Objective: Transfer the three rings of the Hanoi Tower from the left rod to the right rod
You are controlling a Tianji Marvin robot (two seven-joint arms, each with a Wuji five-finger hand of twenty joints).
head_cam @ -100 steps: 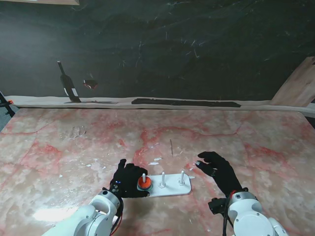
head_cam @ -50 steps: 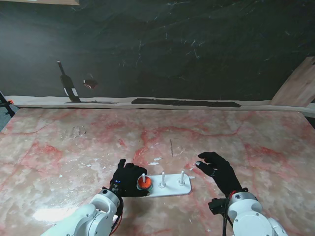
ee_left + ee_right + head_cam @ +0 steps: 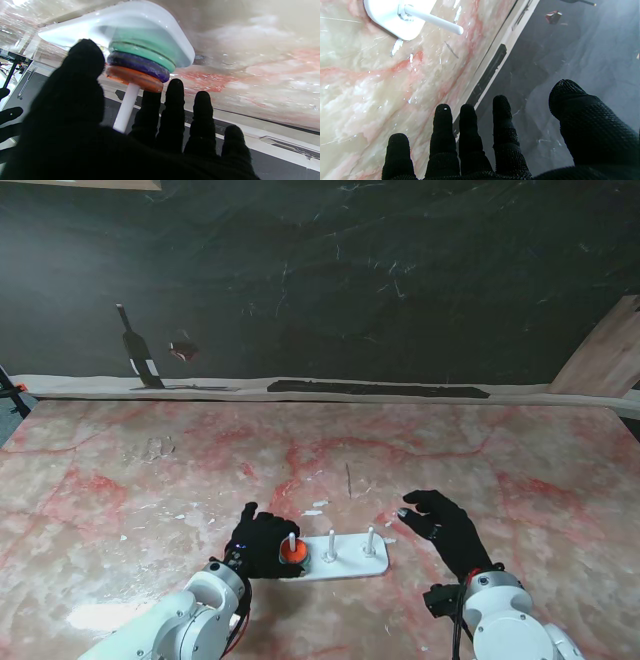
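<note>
Three rings (image 3: 140, 62) (green, purple, orange on top) sit stacked on the left rod (image 3: 126, 107) of the white base (image 3: 340, 565), and your left hand (image 3: 262, 545) is cupped around that stack, thumb (image 3: 80, 75) one side, fingers (image 3: 175, 110) the other, not clamped on anything you can confirm. Your right hand (image 3: 445, 530) hovers just right of the base with fingers spread, holding nothing. Right rod (image 3: 433, 21) is bare on the tabletop (image 3: 500, 470).

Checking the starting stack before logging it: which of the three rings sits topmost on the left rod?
The orange ring: it is farthest from the white base, with the purple ring under it and the green ring lowest, against the base.
</note>
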